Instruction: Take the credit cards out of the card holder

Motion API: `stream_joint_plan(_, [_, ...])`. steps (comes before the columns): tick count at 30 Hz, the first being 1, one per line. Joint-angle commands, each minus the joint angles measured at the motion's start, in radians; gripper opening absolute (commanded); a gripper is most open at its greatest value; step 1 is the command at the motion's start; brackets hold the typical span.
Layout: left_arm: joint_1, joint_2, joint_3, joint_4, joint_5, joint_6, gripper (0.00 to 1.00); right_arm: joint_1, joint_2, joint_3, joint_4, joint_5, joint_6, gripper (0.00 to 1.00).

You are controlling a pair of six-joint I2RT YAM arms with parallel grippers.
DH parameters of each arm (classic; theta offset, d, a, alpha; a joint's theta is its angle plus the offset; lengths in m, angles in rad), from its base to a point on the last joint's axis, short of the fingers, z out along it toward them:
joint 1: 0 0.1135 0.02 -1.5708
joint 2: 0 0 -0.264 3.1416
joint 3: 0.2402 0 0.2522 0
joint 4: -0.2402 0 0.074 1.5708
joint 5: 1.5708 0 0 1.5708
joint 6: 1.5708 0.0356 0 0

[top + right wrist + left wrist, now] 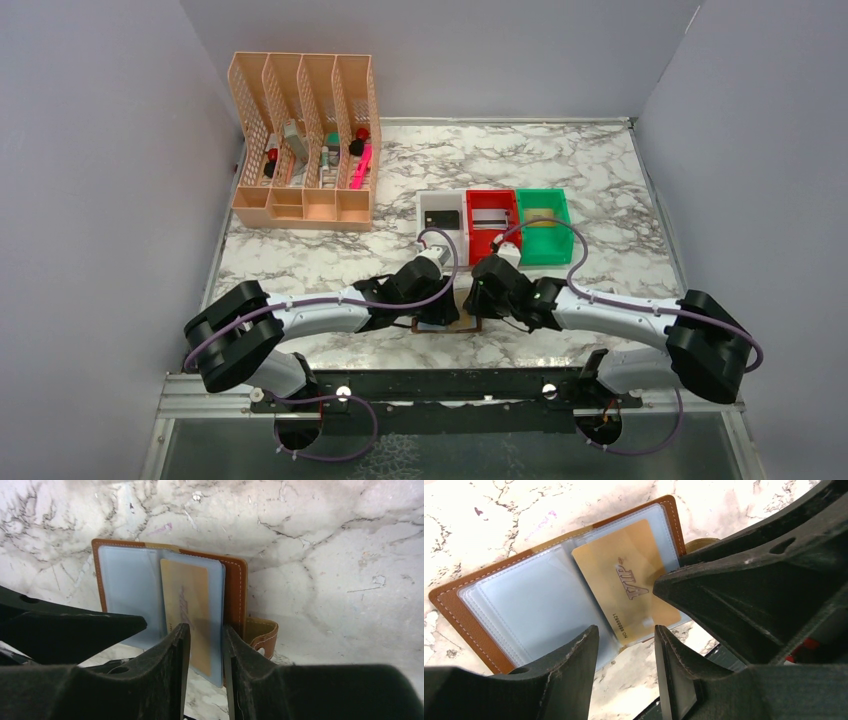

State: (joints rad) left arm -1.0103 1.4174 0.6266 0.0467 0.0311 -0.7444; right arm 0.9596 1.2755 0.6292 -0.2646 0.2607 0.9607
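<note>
**Wallet open on the marble:** a brown leather card holder (469,615), white stitching round its rim, lies flat near the table's front edge, centre, btwn the two arm tips. Inside are clear pale-blue plastic sleeves, glossy & slightly rippled. A gold card (624,580), thin w/ rounded corners and "VIP" printed on it, sits straight & fully inside its sleeve. A small leather snap tab (262,635) curls off the holder's side.

L gripper (626,635): matte black fingers moderately parted, nothing btwn them, at the holder's near edge. R gripper (206,627): fingers set narrow, tips over the gold card's end. They aren't pinching it.

The table (600,180) is a white marble-look top w/ grey veins. Beyond the holder stand three boxy plastic bins in a row: white bin (424,215) w/ a black card (441,218) in it, red bin (492,248), green bin (543,248). At back L is a peach mesh desk organiser (305,100), four slots, holding small stationery. Plain lilac-grey walls (100,150) box in three sides.
</note>
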Motion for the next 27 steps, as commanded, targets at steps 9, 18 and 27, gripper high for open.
stream_joint_plan(9, [-0.007, 0.003, -0.007, -0.026, -0.038, -0.014, 0.48, -0.01, -0.053, -0.051, 0.116, -0.097, -0.006, 0.07])
stream_joint_plan(18, [-0.007, -0.01, -0.014, -0.022, -0.073, -0.024, 0.48, -0.039, -0.1, -0.105, 0.191, -0.171, 0.013, 0.01])
stream_joint_plan(27, [-0.004, -0.016, -0.024, 0.035, -0.058, -0.023, 0.48, -0.092, -0.08, -0.175, 0.183, -0.195, 0.049, 0.11])
